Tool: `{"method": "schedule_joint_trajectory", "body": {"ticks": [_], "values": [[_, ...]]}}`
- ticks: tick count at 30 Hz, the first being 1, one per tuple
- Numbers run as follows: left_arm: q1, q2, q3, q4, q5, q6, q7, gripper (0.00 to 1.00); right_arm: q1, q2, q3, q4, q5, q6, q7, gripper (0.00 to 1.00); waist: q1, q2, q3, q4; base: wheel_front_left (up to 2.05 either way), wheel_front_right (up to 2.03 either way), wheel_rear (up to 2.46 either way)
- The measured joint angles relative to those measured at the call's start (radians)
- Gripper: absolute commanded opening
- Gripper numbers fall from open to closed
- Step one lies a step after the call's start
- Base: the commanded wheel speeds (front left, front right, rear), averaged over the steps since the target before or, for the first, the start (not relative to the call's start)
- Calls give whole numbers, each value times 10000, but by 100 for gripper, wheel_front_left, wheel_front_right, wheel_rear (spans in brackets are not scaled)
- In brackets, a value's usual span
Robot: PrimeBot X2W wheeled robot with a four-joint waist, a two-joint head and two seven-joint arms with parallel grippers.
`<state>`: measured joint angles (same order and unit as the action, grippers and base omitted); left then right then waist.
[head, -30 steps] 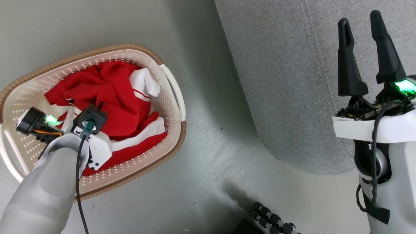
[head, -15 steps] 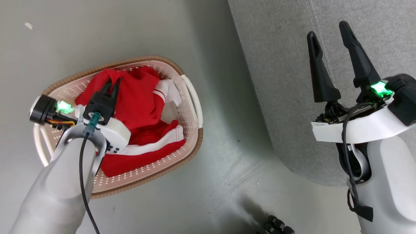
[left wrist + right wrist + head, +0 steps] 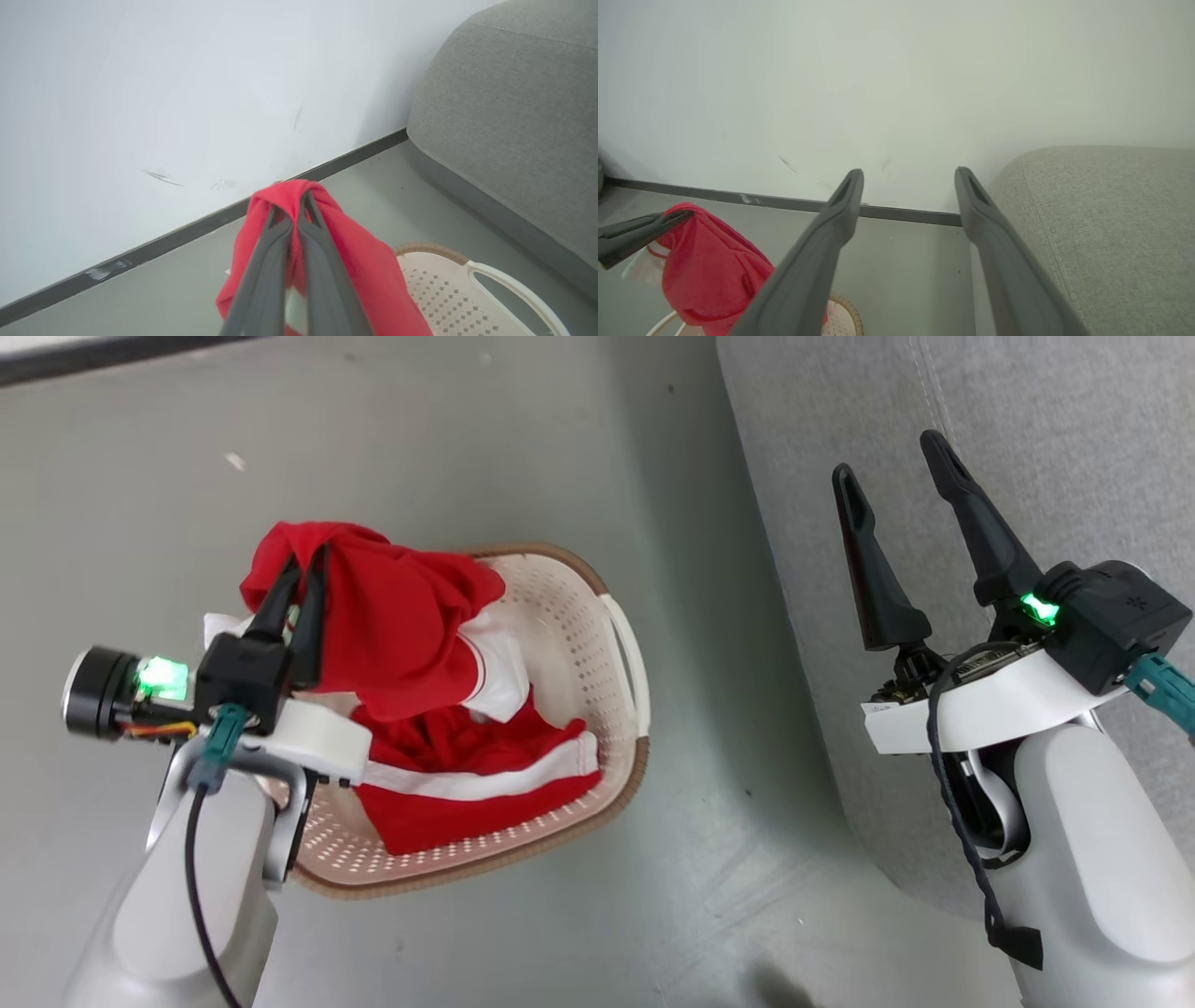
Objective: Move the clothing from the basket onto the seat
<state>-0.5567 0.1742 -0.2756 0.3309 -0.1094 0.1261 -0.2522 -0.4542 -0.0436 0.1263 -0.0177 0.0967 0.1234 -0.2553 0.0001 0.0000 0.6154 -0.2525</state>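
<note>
Left gripper (image 3: pixel 309 560) clamped on red clothing (image 3: pixel 401 625), basket (image 3: pixel 571 616) just below it | right gripper (image 3: pixel 889 455) fingers apart, empty | step: transfer | next: swing the garment right to seat (image 3: pixel 1027 448) beyond right gripper, then release.

The head camera looks steeply down on the floor (image 3: pixel 448 448), seeing the left gripper (image 3: pixel 306 563) and the right gripper (image 3: pixel 887 455) from behind their wrists, with the basket (image 3: pixel 624 644) under the left one and the seat (image 3: pixel 1046 439) under and beyond the right one. The left wrist camera sits close behind its own fingers and the clothing (image 3: pixel 355 261) pinched at their tips, facing the wall (image 3: pixel 163 84), seat to the fingers' right. The right wrist camera faces that same wall, sharing the seat right of its fingers and the clothing and basket rim to their left.
</note>
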Motion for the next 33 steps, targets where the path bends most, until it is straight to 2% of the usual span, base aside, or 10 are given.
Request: {"method": "schedule_joint_trajectory", "body": {"ticks": [13, 21, 33], "values": [[1184, 54, 418, -1438, -403, 4, 0, 0, 909, -15, -150, 566, -322, 0, 0, 100, 0, 0, -1489, 906, 0, 0, 0], [1789, 155, 347, -1693, -418, -334, 0, 0, 1651, -17, -150, 662, -374, 0, 0, 100, 0, 0, -2549, 1434, 0, 0, 0], [2229, 282, -295, -1678, -416, -1020, 0, 0, 2825, -15, -77, 963, -598, 0, 0, 100, -1, 0, -4036, 2171, 0, 0, 0]]}}
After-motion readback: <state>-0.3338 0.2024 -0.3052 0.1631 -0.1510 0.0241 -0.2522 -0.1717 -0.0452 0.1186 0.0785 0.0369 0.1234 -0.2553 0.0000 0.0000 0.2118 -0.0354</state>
